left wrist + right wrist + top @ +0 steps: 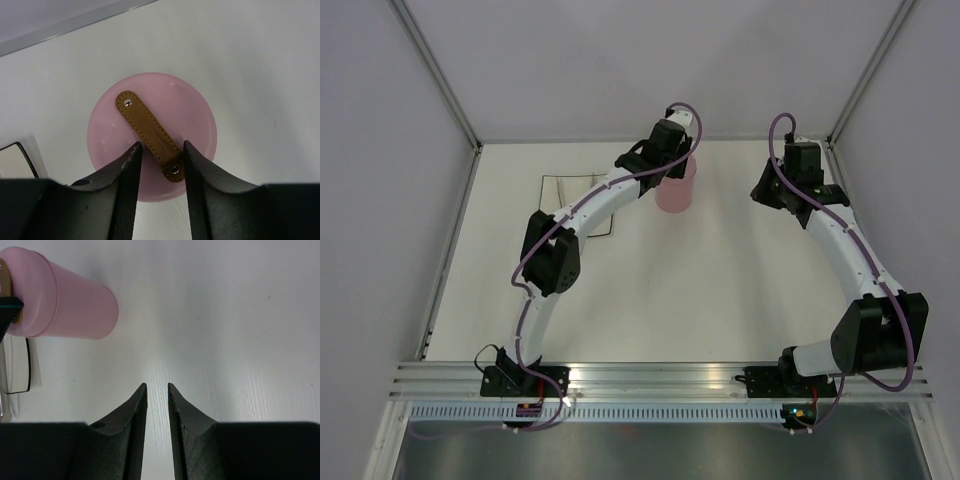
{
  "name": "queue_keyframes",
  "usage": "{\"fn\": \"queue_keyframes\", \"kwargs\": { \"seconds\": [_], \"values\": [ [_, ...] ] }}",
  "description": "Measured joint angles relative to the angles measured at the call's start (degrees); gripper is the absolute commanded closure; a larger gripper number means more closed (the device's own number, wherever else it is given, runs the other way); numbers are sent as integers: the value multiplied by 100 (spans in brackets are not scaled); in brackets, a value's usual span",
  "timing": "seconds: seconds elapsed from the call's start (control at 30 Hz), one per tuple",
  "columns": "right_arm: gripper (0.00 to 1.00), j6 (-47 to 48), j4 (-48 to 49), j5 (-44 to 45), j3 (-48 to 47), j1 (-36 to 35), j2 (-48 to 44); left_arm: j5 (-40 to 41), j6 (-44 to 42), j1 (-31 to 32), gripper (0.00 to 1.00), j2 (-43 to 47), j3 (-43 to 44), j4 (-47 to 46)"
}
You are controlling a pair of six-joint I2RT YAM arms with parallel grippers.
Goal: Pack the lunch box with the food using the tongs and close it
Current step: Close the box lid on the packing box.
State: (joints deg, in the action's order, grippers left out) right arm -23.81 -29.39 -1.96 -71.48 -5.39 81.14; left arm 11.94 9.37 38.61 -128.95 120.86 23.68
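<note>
The pink lunch box [677, 188] stands upright at the back of the table with its round lid [185, 115] on. Across the lid lies the brown strap handle [147, 131]. My left gripper [161, 145] hangs just above the lid, open. The strap's near end sits between its fingers; the right finger touches the strap's edge and the left one stands clear of it. To the right of the box my right gripper [157, 385] is narrowly open over bare table, with nothing between its fingers. The food is out of view. The tongs cannot be made out for sure.
A white square plate with a black rim [560, 188] lies left of the lunch box, partly under my left arm; its corner [15, 160] shows in the left wrist view. Thin silvery strips lie across the plate. White walls enclose the table.
</note>
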Motion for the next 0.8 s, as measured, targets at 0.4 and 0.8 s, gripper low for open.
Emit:
{"fn": "queue_keyframes", "kwargs": {
  "seconds": [0.4,0.8],
  "values": [
    [72,-90,11,-15,643,0,-282,422,483,435,63,1104,-1646,-310],
    [77,-164,192,-533,872,-20,-557,146,992,1298,66,1744,-4124,1342]
  ]
}}
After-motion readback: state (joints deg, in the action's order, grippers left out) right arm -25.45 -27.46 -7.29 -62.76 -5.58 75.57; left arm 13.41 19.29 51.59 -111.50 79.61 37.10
